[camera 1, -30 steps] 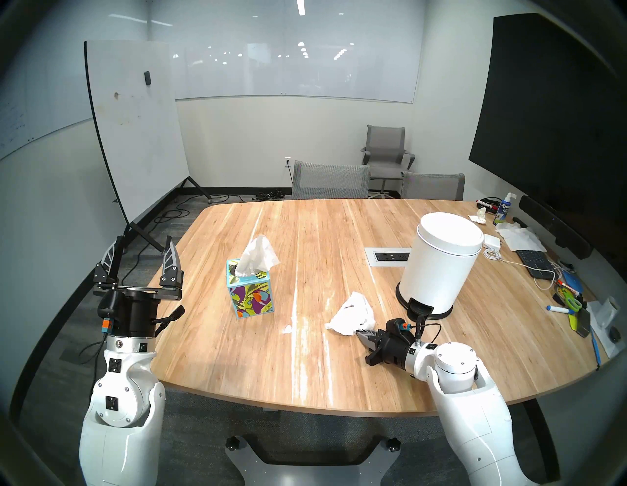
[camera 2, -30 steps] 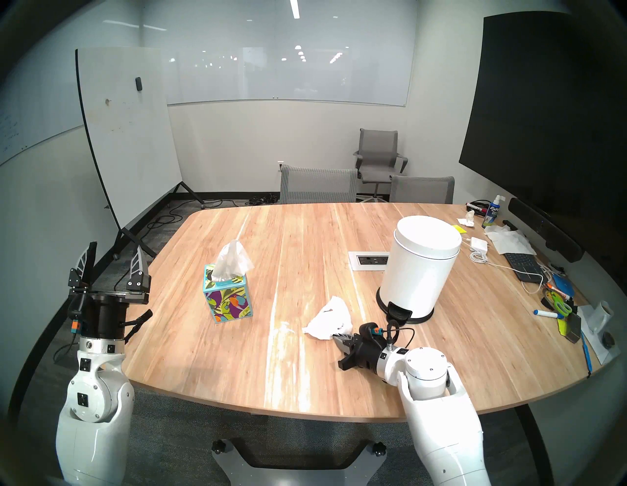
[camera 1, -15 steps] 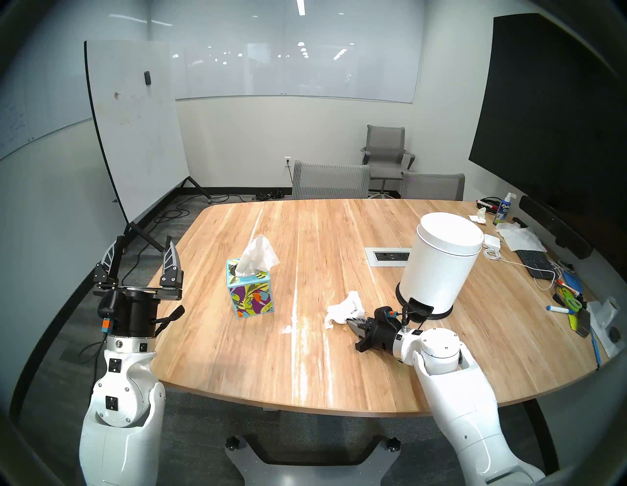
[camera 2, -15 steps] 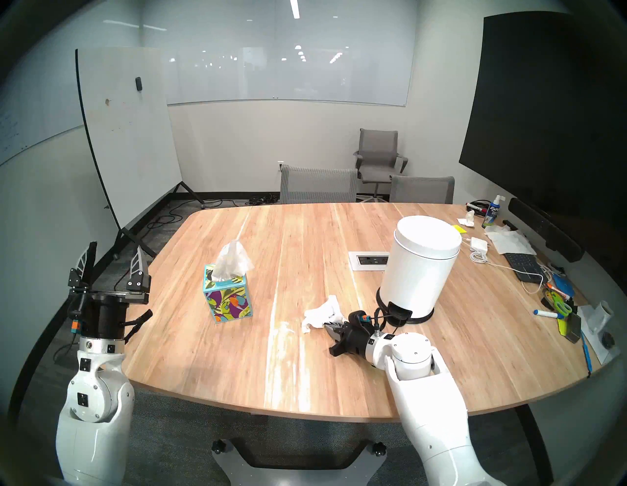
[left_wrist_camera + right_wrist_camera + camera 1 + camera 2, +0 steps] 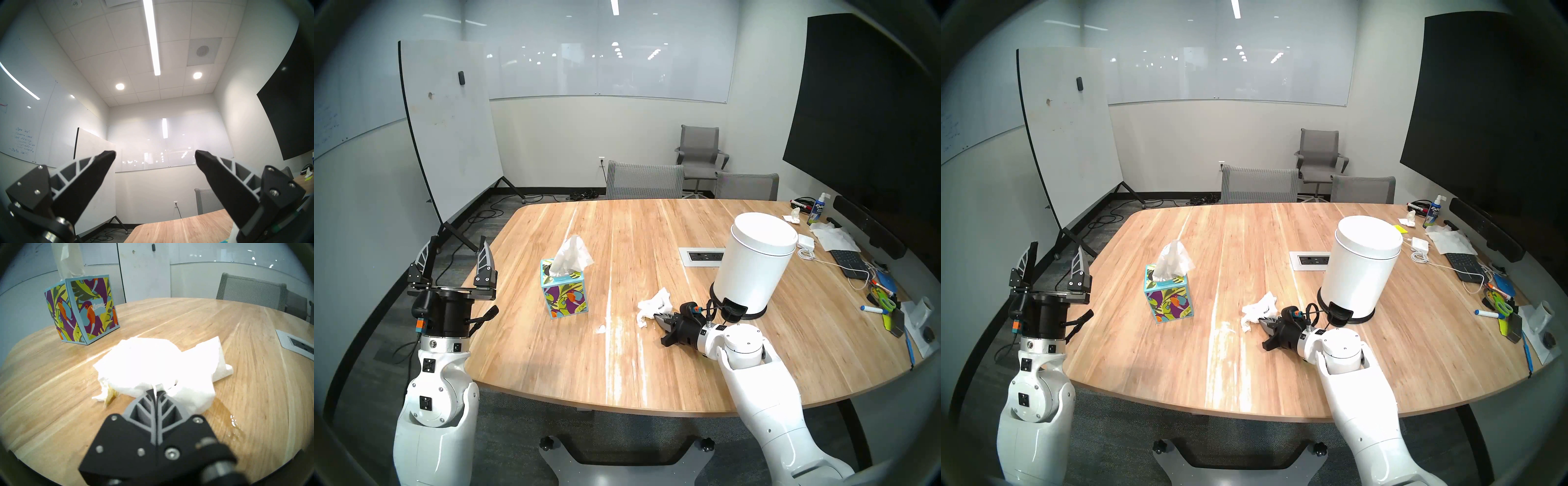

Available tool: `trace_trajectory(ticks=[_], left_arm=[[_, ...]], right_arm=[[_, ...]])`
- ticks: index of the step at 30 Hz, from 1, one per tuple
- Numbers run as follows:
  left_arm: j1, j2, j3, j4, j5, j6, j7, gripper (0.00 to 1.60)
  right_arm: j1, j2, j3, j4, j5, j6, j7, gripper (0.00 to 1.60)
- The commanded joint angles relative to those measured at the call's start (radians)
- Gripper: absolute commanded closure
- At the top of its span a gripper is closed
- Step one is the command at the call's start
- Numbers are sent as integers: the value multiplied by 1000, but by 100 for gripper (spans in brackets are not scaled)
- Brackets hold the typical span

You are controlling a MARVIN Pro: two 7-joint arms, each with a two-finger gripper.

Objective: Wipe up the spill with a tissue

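A crumpled white tissue (image 5: 653, 304) (image 5: 1258, 309) (image 5: 149, 365) lies on the wooden table (image 5: 551, 356), left of the bin. My right gripper (image 5: 657, 317) (image 5: 1263, 322) (image 5: 155, 390) is low over the table and shut on the tissue's near edge. The tissue's lower left fold shows a yellowish stain. Of the spill I see a wet glossy smear (image 5: 233, 424) on the wood just right of the gripper, and a small pale whitish blot (image 5: 601, 328) left of the tissue. My left gripper (image 5: 454, 253) (image 5: 1053, 258) (image 5: 155, 153) is open, empty and pointing up, off the table's left edge.
A colourful tissue box (image 5: 563, 288) (image 5: 81, 309) stands left of the tissue. A white pedal bin (image 5: 755, 261) stands close behind my right wrist, with a power outlet plate (image 5: 704, 256) beside it. Cables, markers and scissors clutter the table's right edge. Grey chairs stand at the far side.
My right gripper has slid left and slightly away across the table, dragging the tissue, which has bunched from a spread sheet into a wad. The left arm has not moved.
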Motion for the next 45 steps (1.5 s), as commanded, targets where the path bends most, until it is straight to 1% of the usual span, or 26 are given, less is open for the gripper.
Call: trace_trajectory(ticks=[1, 2, 5, 7, 12, 16, 17, 18, 19, 22, 23, 24, 28, 32, 35, 38, 40, 43, 44, 45], left_arm=[[2, -2, -2, -17, 0, -7, 1, 0], [2, -2, -2, -17, 0, -7, 1, 0], [2, -2, -2, -17, 1, -7, 1, 0], [2, -2, -2, -17, 0, -7, 1, 0], [1, -1, -1, -16, 0, -7, 1, 0], [0, -1, -1, -15, 0, -6, 0, 0], [0, -1, -1, -14, 0, -6, 0, 0], [0, -1, -1, -14, 0, -6, 0, 0], [0, -1, -1, -14, 0, -6, 0, 0], [0, -1, -1, -15, 0, -7, 0, 0], [1, -1, -1, -16, 0, -7, 0, 0], [1, -2, -1, -16, 0, -7, 1, 0], [2, -2, -2, -17, 0, -7, 1, 0], [2, -2, -2, -18, 1, -7, 1, 0], [2, -2, -2, -17, 1, -7, 1, 0], [2, -2, -2, -17, 0, -7, 1, 0], [2, -2, -2, -17, 0, -7, 1, 0], [1, -2, -1, -16, 0, -7, 1, 0], [1, -2, -1, -16, 0, -7, 0, 0], [1, -1, -1, -16, 0, -7, 0, 0]], right_arm=[[-42, -47, -23, -36, 9, -7, -11, 160], [-47, -47, -25, -44, 7, -5, -14, 160], [-95, -19, -13, -125, 7, 21, -13, 160], [-108, 5, 2, -141, 22, 11, 10, 160], [-168, 46, 43, -199, 35, -3, 28, 160], [-245, 80, 100, -268, 47, 0, 40, 160], [-241, 89, 112, -262, 50, 2, 44, 160], [-276, 95, 132, -297, 53, 3, 44, 160], [-262, 100, 141, -282, 57, 5, 50, 160], [-320, 102, 179, -337, 71, 2, 61, 160], [-316, 98, 182, -333, 75, 1, 70, 160], [-339, 94, 187, -361, 77, 6, 69, 160], [-350, 72, 167, -402, 54, 39, 56, 160], [-311, 68, 133, -370, 35, 55, 56, 160], [-258, 72, 104, -312, 14, 76, 56, 160], [-205, 83, 89, -244, -2, 92, 63, 160], [-189, 89, 84, -221, -7, 93, 62, 160], [-123, 98, 70, -166, -17, 104, 71, 160], [-134, 96, 75, -176, -17, 100, 60, 160], [-109, 98, 70, -155, -21, 104, 66, 160]])
